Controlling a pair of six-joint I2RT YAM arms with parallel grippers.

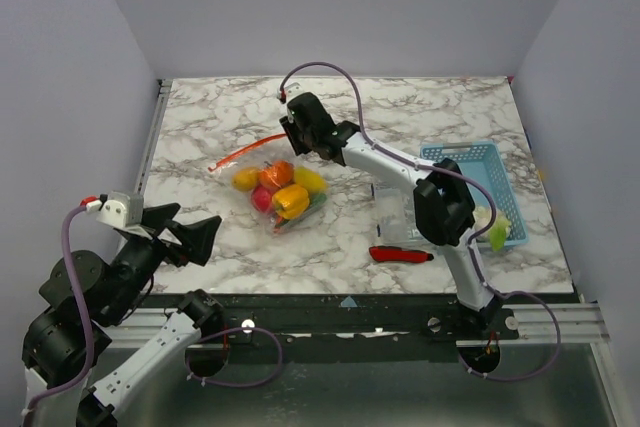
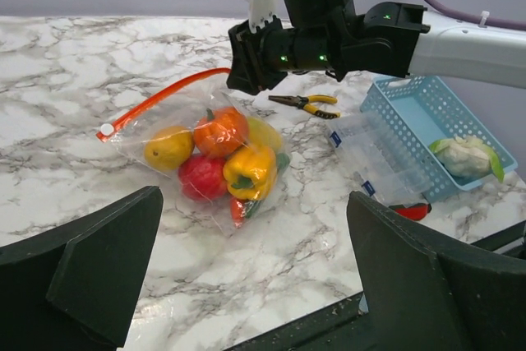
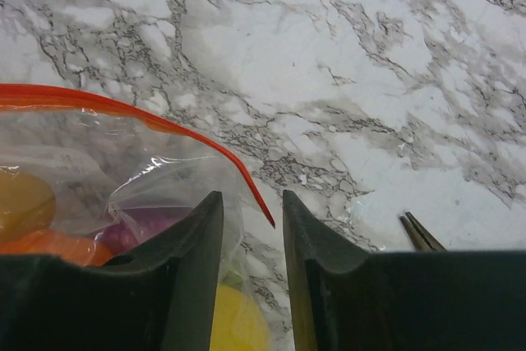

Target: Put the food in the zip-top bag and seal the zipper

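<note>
My left arm (image 1: pixel 110 282): folded back at near-left corner, wrist level, pointing forward and right. My left gripper (image 1: pixel 186 228): held high, fingers (image 2: pixel 90 260) spread wide apart. My right arm (image 1: pixel 385 159): elbow raised on right side, forearm stretched forward and left across middle. My right gripper (image 1: pixel 289 143): tipped downward, fingers (image 3: pixel 193 269) drawn close together, narrow gap between them.

Right wrist view: dark metal plier tip (image 3: pixel 419 232) only, lower right; glossy toy food (image 3: pixel 25 203) cut by left and bottom edges. Left wrist view: red-handled knife (image 2: pixel 408 211) mostly hidden, lower right.
</note>
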